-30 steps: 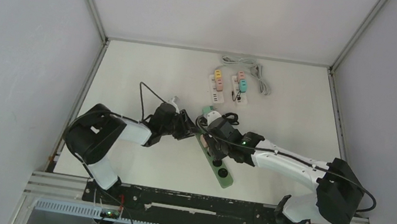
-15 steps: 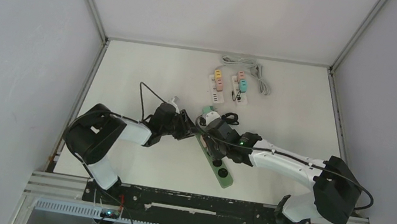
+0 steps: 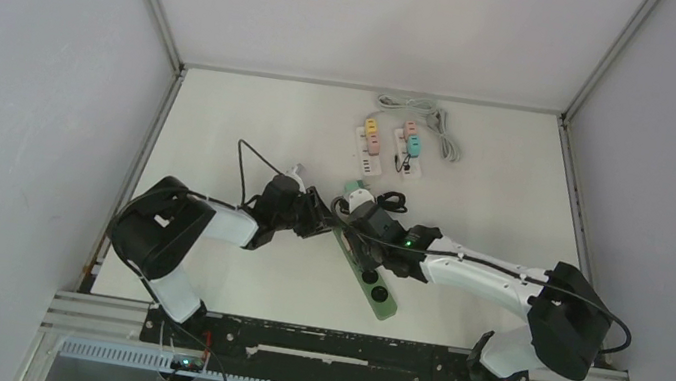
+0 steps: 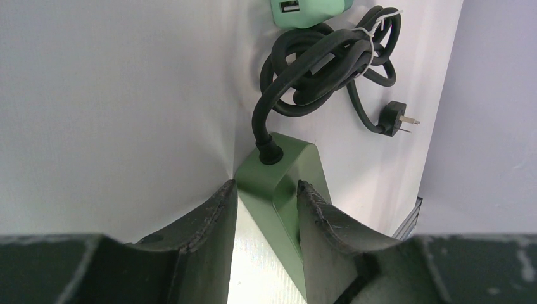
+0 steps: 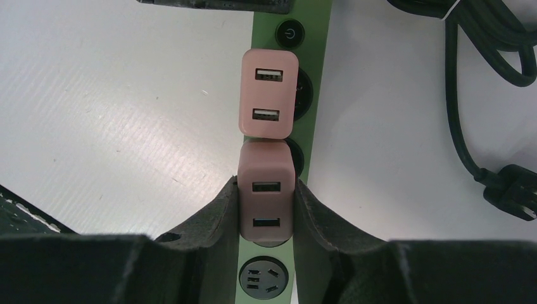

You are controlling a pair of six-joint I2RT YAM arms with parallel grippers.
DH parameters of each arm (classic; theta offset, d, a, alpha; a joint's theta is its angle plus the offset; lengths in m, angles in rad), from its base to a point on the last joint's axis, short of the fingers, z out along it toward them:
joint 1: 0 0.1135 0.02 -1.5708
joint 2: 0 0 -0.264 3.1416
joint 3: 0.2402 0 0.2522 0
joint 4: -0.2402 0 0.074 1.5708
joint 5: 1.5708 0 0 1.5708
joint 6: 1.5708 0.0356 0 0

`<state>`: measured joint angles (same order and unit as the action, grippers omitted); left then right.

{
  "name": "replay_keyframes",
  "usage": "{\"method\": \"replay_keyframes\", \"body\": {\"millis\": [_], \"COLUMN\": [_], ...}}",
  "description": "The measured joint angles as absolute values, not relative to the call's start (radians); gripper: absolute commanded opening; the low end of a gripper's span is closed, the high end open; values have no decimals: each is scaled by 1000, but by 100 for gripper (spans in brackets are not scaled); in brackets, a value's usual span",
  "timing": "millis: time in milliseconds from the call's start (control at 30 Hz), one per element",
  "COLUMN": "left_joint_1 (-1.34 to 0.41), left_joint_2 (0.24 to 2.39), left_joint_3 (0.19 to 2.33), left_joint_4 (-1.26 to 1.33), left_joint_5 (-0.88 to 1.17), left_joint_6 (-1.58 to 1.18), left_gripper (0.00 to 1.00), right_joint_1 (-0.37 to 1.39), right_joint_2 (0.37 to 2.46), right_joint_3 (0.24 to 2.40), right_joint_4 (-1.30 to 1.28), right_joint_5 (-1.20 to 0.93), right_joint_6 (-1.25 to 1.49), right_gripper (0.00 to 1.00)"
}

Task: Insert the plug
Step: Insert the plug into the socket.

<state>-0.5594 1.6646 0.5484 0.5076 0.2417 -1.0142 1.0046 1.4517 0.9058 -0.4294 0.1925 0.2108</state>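
A green power strip [image 3: 382, 303] lies diagonally on the table between the arms. My left gripper [image 4: 266, 185] is part open around the cable end of the strip [image 4: 288, 171], one finger on each side of it. My right gripper [image 5: 266, 183] is shut on a pink USB plug [image 5: 266, 190] and holds it upright over a socket of the strip [image 5: 316, 76]. A second pink plug [image 5: 269, 101] sits in the socket just beyond it. An empty round socket [image 5: 265, 278] shows below the held plug. The two grippers [image 3: 322, 218] [image 3: 368, 248] are close together.
The strip's black cable [image 4: 323, 63] lies coiled beyond its end, with its black plug [image 4: 399, 121] loose on the table. A mint charger [image 4: 307, 9] lies beside the coil. Two white strips with coloured plugs [image 3: 371, 145] and a white cord [image 3: 426, 113] lie at the back.
My right arm has edged slightly left along the strip with the pink plug. The left arm has stayed put on the strip's end.
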Motion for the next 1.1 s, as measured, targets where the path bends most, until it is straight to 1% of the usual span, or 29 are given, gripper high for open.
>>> {"method": "replay_keyframes", "body": {"millis": [333, 700, 833, 1100], "left_joint_1": [-559, -559, -559, -559], "left_joint_2": [1665, 1665, 1665, 1665], "left_joint_3": [548, 548, 548, 545], "left_joint_4": [508, 508, 508, 508], "left_joint_5": [242, 242, 242, 242], "left_joint_6": [-1017, -1022, -1022, -1022], "left_gripper": [43, 43, 43, 43], "right_joint_1": [1009, 1054, 1055, 1048], "right_joint_2": [1468, 1565, 1561, 1510], "right_joint_3": [923, 1028, 1022, 924], "right_joint_4": [-446, -533, -529, -455], "right_joint_5": [197, 270, 277, 267], "right_joint_6": [212, 199, 204, 244], "right_gripper": [0, 0, 0, 0]}}
